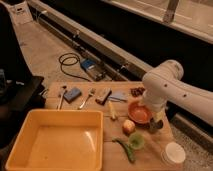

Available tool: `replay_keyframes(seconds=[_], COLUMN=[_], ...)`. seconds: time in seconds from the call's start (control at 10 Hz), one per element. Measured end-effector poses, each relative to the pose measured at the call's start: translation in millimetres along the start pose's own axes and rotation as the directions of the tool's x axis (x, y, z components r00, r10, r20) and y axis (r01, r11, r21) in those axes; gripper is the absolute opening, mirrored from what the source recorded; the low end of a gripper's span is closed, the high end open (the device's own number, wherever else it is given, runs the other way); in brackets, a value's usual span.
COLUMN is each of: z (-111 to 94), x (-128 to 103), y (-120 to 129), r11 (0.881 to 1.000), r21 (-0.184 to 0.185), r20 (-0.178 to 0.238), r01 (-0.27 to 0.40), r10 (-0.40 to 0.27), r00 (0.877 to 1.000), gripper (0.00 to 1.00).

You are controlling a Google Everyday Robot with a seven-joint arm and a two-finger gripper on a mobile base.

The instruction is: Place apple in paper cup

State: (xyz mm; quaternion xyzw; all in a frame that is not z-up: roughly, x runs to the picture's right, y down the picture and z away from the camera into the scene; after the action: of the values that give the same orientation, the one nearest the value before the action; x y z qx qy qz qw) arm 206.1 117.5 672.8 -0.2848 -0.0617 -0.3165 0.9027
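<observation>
The apple (129, 126), pale yellow with a reddish blush, lies on the wooden table just below the orange bowl (138, 112). The white paper cup (173, 152) stands upright at the table's front right corner, empty as far as I can see. My white arm reaches in from the right, and its gripper (155, 122) hangs at the bowl's right edge, to the right of the apple and slightly above it. The gripper is apart from the apple and above-left of the cup.
A large yellow tub (30, 145) fills the front left. A green cup (135, 141) and a green pod (123, 148) lie below the apple. A spoon (61, 97), blue sponge (73, 94), fork (86, 98) and blue cloth (118, 96) line the back.
</observation>
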Motion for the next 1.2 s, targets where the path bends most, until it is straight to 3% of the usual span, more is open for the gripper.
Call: replay_keyframes(seconds=[0.3,0.5,1.0,1.2], z=[38.2,52.0,52.7,65.2], x=[-43.4,-74.8,-75.9,-77.6], y=[-24.2,-39.4,-39.8,-40.2], r11=[0.993,0.982,0.982,0.982], r21=[0.003,0.041,0.047,0.065], r20=[0.078,0.152,0.159,0.178], r01=[0.114,0.182,0.182,0.18], r10=[-0.114,-0.186,-0.187,-0.188], r00=[0.99,0.971,0.969,0.966], gripper=[0.67,0.67,0.67,0.67])
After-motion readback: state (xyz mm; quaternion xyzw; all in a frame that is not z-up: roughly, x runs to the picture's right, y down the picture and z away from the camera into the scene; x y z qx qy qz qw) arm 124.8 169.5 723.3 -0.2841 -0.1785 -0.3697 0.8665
